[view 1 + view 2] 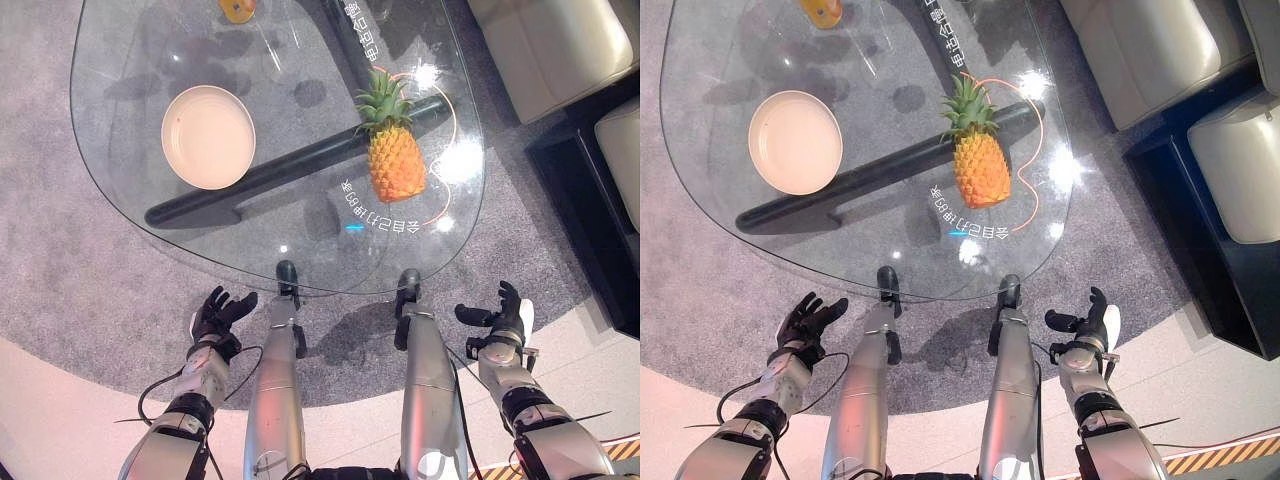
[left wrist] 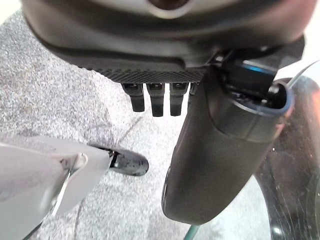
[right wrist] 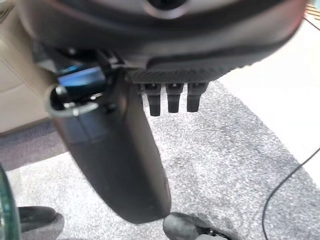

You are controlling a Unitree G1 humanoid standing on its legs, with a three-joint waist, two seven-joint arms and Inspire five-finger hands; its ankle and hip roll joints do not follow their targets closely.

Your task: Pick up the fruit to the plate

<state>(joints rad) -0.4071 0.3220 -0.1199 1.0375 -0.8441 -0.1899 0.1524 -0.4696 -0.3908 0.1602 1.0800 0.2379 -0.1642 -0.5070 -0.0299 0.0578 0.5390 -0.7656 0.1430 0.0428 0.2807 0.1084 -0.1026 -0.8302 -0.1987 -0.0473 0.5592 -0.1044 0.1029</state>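
A pineapple (image 1: 394, 158) lies on a glass table (image 1: 120, 60), on the right half of the tabletop as the robot sees it. Its green crown points away from the robot and its orange-yellow body points back toward it. It lies over a curved orange line and some pale lettering marked on the glass.

A round, cream-coloured plate (image 1: 208, 136) sits on the left half of the same table, well apart from the pineapple, and it holds nothing. A long dark bar (image 1: 290, 165) of the table's base shows through the glass, running slantwise between the plate and the pineapple. At the far edge of the table is a small orange fruit (image 1: 237, 10), only partly in view.

Both robot hands hang low, in front of the near edge of the table and over a grey carpet (image 1: 60, 270). Neither touches the table or the pineapple. The right hand (image 1: 505, 318) is the nearer of the two to the pineapple, yet still well short of it. The left hand (image 1: 218, 316) is below the plate's side of the table. Each hand has its fingers loosely spread and holds nothing.

To the right of the table stand pale cushioned seats (image 1: 550, 45).
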